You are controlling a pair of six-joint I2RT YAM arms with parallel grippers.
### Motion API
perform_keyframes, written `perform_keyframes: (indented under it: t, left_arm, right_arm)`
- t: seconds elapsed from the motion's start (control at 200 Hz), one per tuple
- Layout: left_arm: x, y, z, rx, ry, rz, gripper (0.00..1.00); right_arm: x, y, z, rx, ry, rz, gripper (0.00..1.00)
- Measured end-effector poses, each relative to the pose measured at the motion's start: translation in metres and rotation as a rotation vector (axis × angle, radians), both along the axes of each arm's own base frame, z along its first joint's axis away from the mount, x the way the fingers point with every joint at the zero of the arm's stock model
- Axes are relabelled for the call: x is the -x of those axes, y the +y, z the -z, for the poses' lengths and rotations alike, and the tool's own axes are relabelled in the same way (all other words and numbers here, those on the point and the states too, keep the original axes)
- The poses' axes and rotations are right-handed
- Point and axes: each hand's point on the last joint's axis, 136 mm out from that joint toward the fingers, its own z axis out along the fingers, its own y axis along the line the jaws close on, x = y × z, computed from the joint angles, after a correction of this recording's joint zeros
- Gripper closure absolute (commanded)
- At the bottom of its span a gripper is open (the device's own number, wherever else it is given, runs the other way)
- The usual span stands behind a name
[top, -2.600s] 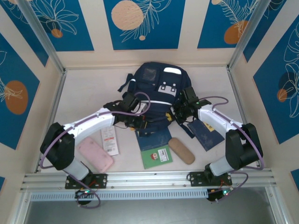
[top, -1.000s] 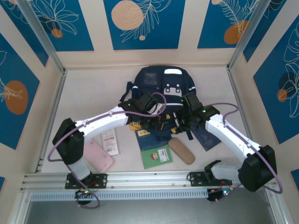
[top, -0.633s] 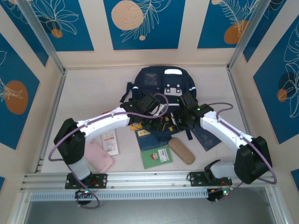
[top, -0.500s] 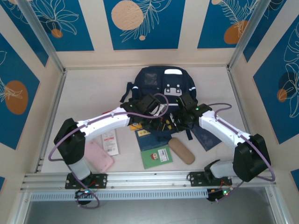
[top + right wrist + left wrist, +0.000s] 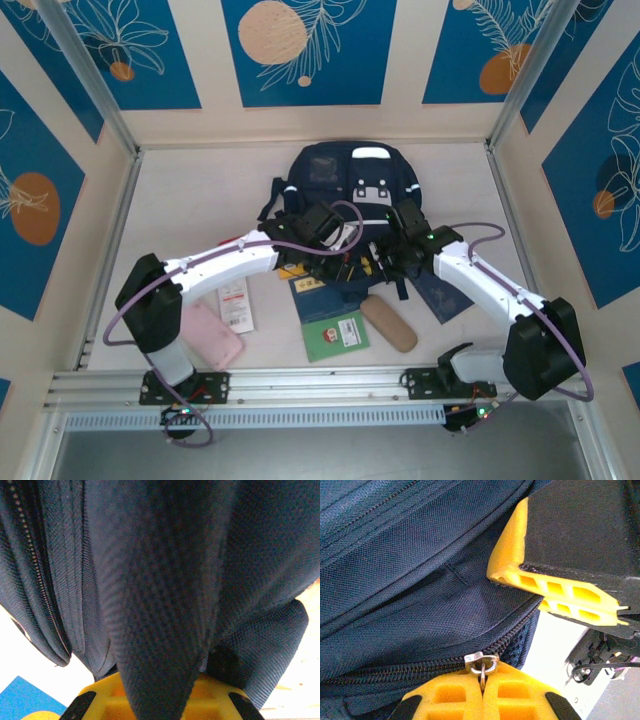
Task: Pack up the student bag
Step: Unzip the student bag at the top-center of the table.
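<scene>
Student bag (image 5: 345, 178): navy fabric backpack, lying flat at the far middle of the counter (image 5: 200, 200), front pocket up, its near end under both arms.

Handling, as judged: soft, limp cloth, likely to sag and fold rather than hold a shape. Neither fragile nor slippery. Probably light while unfilled, though bulky. Best holds judged to be the zip pull, the seam beside the zip, or a gathered fold of cloth; the broad flat panels offered little to pinch.

Left tool (image 5: 482, 692): closed, fingers pressed together on the metal zip pull (image 5: 481, 661), which sat on a zip (image 5: 395, 672) running along the bag's lower edge. How far that zip was open could not be told.

Right tool (image 5: 160, 692): closed on a thick fold of the bag's cloth, which rose from between its yellow fingers. In the left wrist view it sat close above the zip, holding the cloth.

Loose items on the counter near the bag: pink case (image 5: 205, 335), white packet (image 5: 234, 302), green booklet (image 5: 337, 335), tan pouch (image 5: 388, 323).

Caution, as judged: the small pull could slip free if drawn off the zip's line.
</scene>
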Motion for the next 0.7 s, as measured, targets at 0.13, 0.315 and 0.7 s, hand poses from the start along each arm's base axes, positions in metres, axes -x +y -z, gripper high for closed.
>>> perform_keyframes:
  t: [0.13, 0.315, 0.7]
  left_arm:
    - [-0.003, 0.007, 0.002, -0.001, 0.008, -0.007, 1.00]
    - [-0.010, 0.021, 0.001, 0.015, 0.036, -0.033, 1.00]
    - [-0.013, 0.036, 0.002, -0.002, 0.057, -0.005, 1.00]
  right_arm:
    - [-0.001, -0.001, 0.000, 0.007, -0.013, -0.013, 1.00]
    - [-0.003, -0.002, 0.000, 0.024, -0.049, -0.049, 1.00]
    - [-0.014, -0.006, 0.001, 0.104, -0.115, -0.199, 1.00]
